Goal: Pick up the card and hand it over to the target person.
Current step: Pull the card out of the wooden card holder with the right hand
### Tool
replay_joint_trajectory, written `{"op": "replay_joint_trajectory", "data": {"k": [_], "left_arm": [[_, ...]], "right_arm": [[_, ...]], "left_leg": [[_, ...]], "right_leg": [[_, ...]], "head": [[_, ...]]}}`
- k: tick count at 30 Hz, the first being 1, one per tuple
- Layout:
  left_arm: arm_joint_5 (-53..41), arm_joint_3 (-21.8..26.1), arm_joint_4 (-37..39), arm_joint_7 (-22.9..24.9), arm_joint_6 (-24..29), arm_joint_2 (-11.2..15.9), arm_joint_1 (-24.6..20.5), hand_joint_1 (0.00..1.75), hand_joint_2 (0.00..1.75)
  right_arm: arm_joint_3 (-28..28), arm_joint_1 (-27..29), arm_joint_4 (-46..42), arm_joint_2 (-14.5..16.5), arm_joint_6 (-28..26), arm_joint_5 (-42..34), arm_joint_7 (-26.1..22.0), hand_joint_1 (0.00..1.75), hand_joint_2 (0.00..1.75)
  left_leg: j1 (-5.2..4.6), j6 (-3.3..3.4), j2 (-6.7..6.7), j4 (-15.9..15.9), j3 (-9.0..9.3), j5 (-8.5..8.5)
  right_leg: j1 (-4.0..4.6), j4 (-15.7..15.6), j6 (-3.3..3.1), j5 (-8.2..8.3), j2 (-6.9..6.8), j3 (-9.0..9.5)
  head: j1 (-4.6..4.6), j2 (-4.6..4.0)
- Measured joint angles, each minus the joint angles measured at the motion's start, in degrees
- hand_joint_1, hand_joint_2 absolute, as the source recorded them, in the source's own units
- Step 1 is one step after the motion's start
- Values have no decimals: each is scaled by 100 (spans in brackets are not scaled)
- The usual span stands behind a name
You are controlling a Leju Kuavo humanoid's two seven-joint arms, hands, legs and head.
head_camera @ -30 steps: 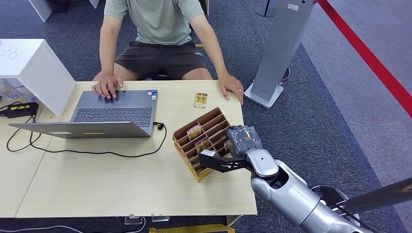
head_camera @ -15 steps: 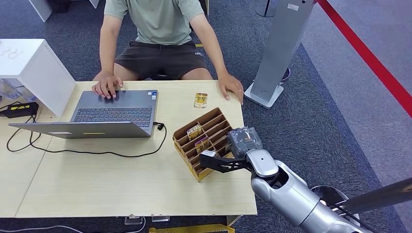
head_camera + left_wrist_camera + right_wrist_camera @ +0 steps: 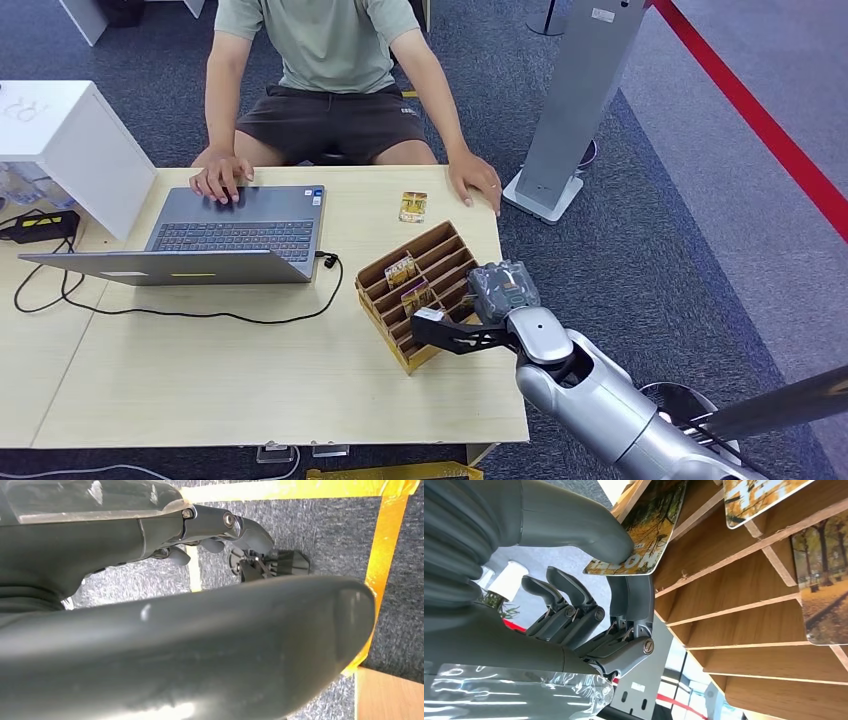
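**Operator:** What has changed in the last second?

**Inspector:** Very little. Your card (image 3: 640, 540) sits at the near end of the rack (image 3: 441, 249), still partly in its slot. The right hand (image 3: 502, 291) has settled slightly toward you and then stopped. In the wrist view the thumb (image 3: 574, 526) presses on the card's face and the fingers (image 3: 636, 600) back it from behind, so the card is pinched. The other fingers are curled aside.

**Operator:** So the pick is done?

**Inspector:** I judge the grasp made but the lift not begun, since the card has not come clear of the rack. Draw it out along the slot, because the dividers could catch it.

**Operator:** And the rest?

**Inspector:** The person's hand (image 3: 474, 181) rests on the far table edge, well apart from the rack. Your left hand (image 3: 200, 645) hangs over the floor and holds nothing I can see. I cannot tell how far open it is.
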Motion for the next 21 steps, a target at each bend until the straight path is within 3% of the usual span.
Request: {"op": "replay_joint_trajectory", "data": {"k": [8,11,16,21], "left_arm": [[-66,-86,13,10,-37,-44,-22,0,0],[-68,-106,23,26,-29,-50,-56,0,0],[-41,-128,40,52,-14,-90,-105,0,0],[-98,-256,43,144,1,-135,-112,0,0]], "right_arm": [[156,-583,-729,3,173,124,48,173,175],[266,-1114,-740,252,192,-73,-113,173,175],[522,-2026,233,883,52,-650,-474,173,175],[730,-2877,1942,1578,-320,-1180,-718,173,175]], "left_leg": [[-4,0,13,15,-17,-5],[-7,0,24,18,-21,-5],[-7,-3,40,18,-20,-6],[-7,-5,48,9,-9,-2]], "right_leg": [[-5,19,1,-2,13,-22],[-7,26,-1,-1,25,-32],[-7,33,-2,2,42,-38],[-7,30,-3,6,48,-31]], "head": [[0,0],[0,0],[0,0],[0,0]]}}
